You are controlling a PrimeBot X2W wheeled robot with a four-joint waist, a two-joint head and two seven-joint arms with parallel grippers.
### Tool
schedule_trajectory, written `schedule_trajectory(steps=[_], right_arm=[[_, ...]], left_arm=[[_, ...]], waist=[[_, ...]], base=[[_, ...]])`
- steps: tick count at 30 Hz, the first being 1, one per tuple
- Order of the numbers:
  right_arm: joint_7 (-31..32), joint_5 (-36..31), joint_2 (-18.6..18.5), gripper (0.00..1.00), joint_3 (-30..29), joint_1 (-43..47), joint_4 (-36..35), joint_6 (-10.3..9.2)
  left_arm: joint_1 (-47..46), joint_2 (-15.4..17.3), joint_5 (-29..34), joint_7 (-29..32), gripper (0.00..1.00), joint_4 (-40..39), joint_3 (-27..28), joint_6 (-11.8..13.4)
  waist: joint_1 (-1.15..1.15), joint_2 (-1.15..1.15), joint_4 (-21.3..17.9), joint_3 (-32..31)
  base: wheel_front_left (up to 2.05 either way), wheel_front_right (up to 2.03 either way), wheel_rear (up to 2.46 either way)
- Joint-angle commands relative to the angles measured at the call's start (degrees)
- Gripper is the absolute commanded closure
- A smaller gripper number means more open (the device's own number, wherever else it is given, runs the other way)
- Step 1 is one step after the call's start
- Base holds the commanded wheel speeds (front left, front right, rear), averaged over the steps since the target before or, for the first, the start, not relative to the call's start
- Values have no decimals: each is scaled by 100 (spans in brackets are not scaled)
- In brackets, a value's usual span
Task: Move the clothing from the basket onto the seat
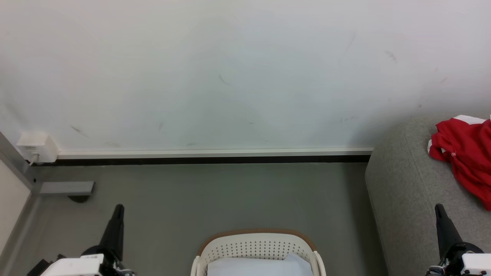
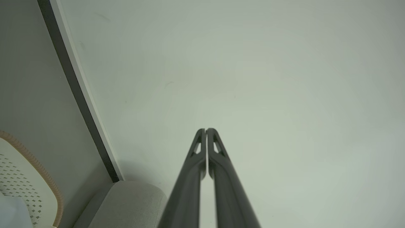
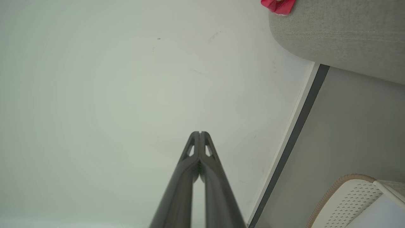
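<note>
Left pincer (image 2: pixel 206 129) tips pressed together, empty; right pincer (image 3: pixel 200 132) likewise, touching nothing; clothing (image 1: pixel 466 153) on seat (image 1: pixel 402 184).

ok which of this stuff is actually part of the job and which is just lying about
Job: red garment, already on the grey sofa seat; perforated laundry basket; left claw and right claw, both shut and empty.
Lying about: white wall box; grey bar; skirting board.
</note>
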Motion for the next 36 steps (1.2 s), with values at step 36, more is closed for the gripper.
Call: schedule_trajectory(steps=[36], right_arm=[[15,11,-40,100,-18,-71,-22,-14]], left_arm=[[-40,11,-77,21,100,-17,14,-37]], waist=[[0,0,0,0]], base=[[0,0,0]])
